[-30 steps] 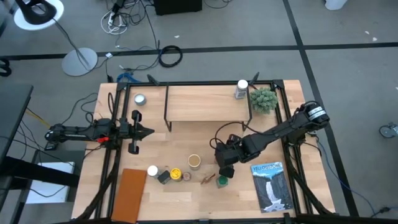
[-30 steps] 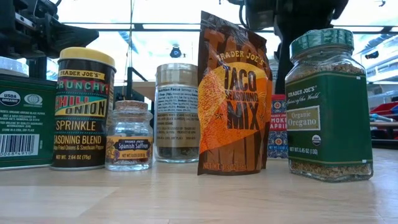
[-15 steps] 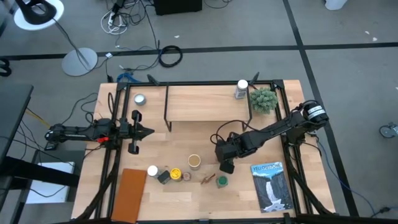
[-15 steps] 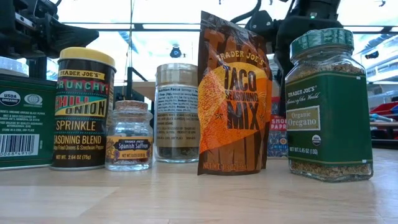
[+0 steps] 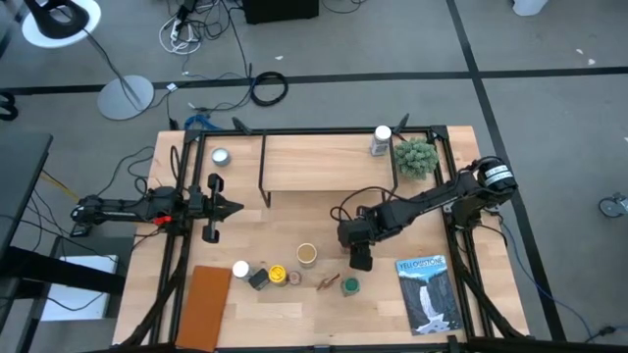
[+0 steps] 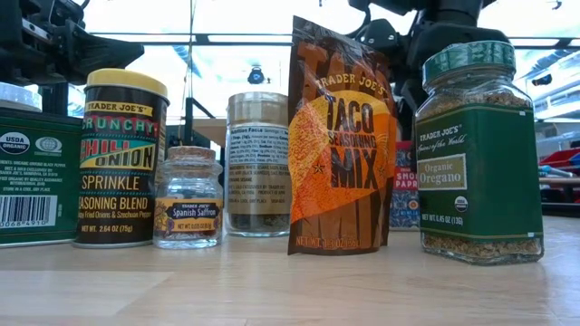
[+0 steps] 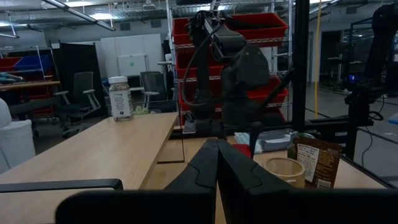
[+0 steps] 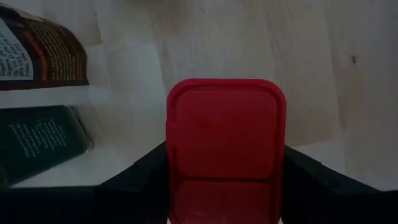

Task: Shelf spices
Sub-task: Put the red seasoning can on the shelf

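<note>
A: Right tool (image 5: 360, 261)? State?

B: Fingers sit either side of the red-lid tin (image 8: 225, 146), lid right between them in the wrist view. Touching on both sides, looks like a grip, jaws at medium width. The tin's base is hidden, so can't say whether it is off the tabletop (image 5: 294, 309).

A: Step?

B: Grasp or pick of that tin. The other spices are grouped just beside the tool: tan jar (image 5: 307, 255), yellow jar (image 5: 278, 275), white-top jar (image 5: 240, 269), green jar (image 5: 350, 286), taco packet (image 6: 343, 136), saffron jar (image 6: 188, 197).

A: Shelf?

B: Shelf (image 5: 327, 162) is beyond the tool, well apart, toward the back edge. One white-cap jar (image 5: 381, 140) already stands at its corner, so the task is early.

A: Left tool?

B: Left tool (image 5: 236, 207) is fully closed, holding nothing, parked well apart from the jars.

A: Next move?

B: My read: lift straight up so the tin clears the packet and green jar, carry it over to the plank, set it down upright and release. Risk: clipping the packet, which stands close.
</note>
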You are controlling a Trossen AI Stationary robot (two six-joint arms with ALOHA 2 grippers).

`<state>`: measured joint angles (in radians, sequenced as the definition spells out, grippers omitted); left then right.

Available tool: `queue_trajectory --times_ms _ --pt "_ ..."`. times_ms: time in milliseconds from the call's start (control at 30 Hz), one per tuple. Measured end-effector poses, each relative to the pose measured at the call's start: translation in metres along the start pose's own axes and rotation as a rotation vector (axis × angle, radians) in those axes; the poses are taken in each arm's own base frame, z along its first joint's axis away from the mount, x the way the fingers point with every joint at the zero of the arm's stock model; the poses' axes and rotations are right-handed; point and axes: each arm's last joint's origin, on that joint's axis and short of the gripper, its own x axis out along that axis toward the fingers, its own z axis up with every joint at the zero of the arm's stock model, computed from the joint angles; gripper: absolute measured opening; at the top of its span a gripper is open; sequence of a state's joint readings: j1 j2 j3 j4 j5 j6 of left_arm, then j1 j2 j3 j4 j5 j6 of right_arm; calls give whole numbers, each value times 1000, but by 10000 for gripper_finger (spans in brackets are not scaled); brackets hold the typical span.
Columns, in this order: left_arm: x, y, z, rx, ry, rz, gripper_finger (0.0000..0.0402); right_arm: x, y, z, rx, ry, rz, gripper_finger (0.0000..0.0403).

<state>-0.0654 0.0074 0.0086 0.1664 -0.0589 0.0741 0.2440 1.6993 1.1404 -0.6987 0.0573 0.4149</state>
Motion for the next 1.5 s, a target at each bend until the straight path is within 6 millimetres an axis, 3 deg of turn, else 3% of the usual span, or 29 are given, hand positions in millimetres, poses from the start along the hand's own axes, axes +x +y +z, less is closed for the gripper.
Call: queue_trajectory --times_ms 133,300,467,633,867,1033,1500 --pt "0 0 0 0 0 0 12 -3 -1 2 -2 12 3 214" --pt "0 0 0 0 0 0 12 -25 3 13 -48 29 -3 214" --pt "0 0 0 0 0 0 12 -65 6 32 -139 27 -2 214" --pt "0 0 0 0 0 0 12 -112 -4 52 -179 -17 -11 229" --pt "0 0 0 0 0 0 12 -164 -42 73 -199 -86 -72 216" --pt "0 0 0 0 0 0 12 -189 -80 84 -197 -153 -117 216" --pt "0 0 0 0 0 0 12 -205 -189 87 -192 -201 -212 216"
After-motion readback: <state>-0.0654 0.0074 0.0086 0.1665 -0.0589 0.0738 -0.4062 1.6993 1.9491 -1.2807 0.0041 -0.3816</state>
